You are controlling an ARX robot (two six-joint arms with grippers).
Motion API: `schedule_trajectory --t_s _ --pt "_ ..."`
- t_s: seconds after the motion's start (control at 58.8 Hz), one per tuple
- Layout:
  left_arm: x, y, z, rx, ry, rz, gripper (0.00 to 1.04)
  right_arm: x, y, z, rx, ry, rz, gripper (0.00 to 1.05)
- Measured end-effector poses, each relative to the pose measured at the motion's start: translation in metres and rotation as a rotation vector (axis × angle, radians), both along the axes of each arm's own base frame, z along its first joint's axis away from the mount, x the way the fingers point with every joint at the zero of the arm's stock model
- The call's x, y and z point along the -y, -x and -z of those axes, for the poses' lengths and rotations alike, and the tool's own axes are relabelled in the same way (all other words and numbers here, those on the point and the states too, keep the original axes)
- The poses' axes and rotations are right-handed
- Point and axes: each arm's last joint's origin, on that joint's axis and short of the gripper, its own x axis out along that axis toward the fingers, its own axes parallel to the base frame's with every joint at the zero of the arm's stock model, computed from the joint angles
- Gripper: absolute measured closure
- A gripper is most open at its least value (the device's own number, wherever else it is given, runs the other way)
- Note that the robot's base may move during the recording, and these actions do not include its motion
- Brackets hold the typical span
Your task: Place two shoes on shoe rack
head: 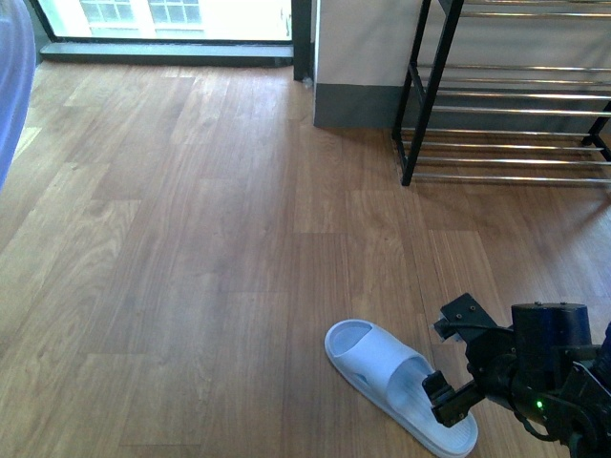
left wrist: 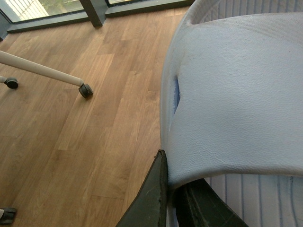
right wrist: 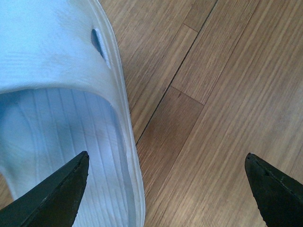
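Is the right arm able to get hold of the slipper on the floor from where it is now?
Probably yes. The right gripper has its jaws open right at the slipper, its side rim between them, nothing in the way.

Domestic room is indicated: wood-plank floor [head: 191, 239], shoe rack [head: 431, 95] set against a wall [head: 363, 48], floor-level window [head: 162, 11], slipper [head: 396, 377] laid on the boards.

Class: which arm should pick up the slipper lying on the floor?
Right. The right hand, open, straddles the slipper at its edge; the left hand is clamped on the other slipper by its strap.
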Motion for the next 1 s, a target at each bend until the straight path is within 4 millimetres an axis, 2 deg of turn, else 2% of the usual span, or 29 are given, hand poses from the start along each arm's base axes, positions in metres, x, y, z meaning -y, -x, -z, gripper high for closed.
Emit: schedule_trajectory --t_s 0.34,0.748,1.003 --pt "0.000 0.000 0.000 0.000 0.000 0.000 1.03 0.000 -0.033 0.020 0.004 -0.023 0.038 0.09" --pt "0.000 0.000 0.000 0.000 0.000 0.000 1.03 -0.001 -0.048 0.035 0.006 -0.108 0.126 0.09" --pt "0.000 0.000 0.000 0.000 0.000 0.000 1.03 -0.007 -0.049 0.042 -0.007 -0.150 0.163 0.41"
